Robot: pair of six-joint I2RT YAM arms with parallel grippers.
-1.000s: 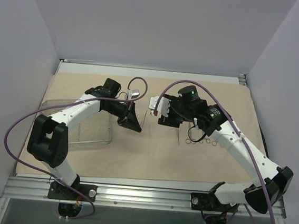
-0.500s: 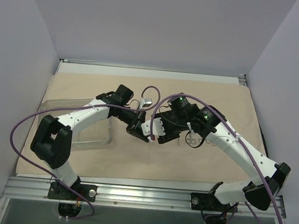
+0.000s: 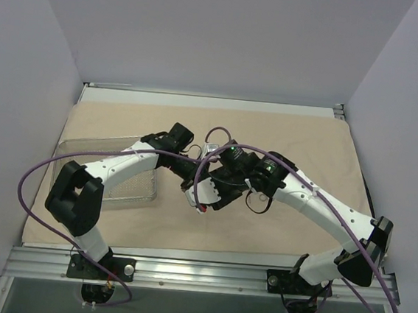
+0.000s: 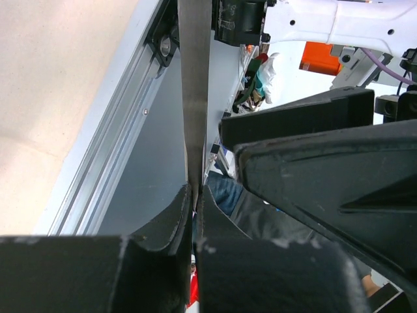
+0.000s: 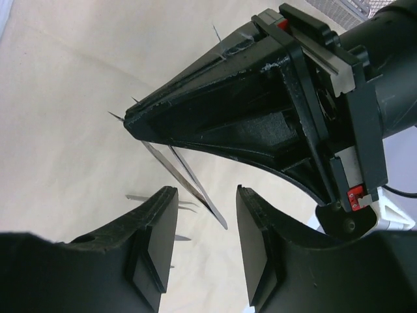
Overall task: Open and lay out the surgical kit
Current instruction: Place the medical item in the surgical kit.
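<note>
My left gripper [image 4: 195, 193] is shut on a thin flat metal instrument [image 4: 194, 98] that sticks straight out past its fingertips. In the right wrist view the two-bladed tip of that instrument [image 5: 189, 179] hangs between the fingers of my right gripper [image 5: 205, 192]. Those fingers stand open, with a gap on each side of the tip. From above, both grippers meet over the middle of the beige cloth wrap [image 3: 307, 136], the left gripper [image 3: 191, 183] slightly lower than the right gripper [image 3: 203, 197]. The wire-mesh tray [image 3: 136, 186] sits on the cloth at the left.
Tips of other instruments [image 5: 140, 197] lie on the cloth below the right gripper. A corner of the mesh tray [image 5: 339, 10] shows at the top right there. Purple cables loop over both arms. The table's metal rail [image 3: 205, 271] runs along the near edge.
Both grippers have come together over the cloth's middle, the left one carrying the instrument rightward and nearer. The right gripper's fingers have narrowed around the instrument's tip.
</note>
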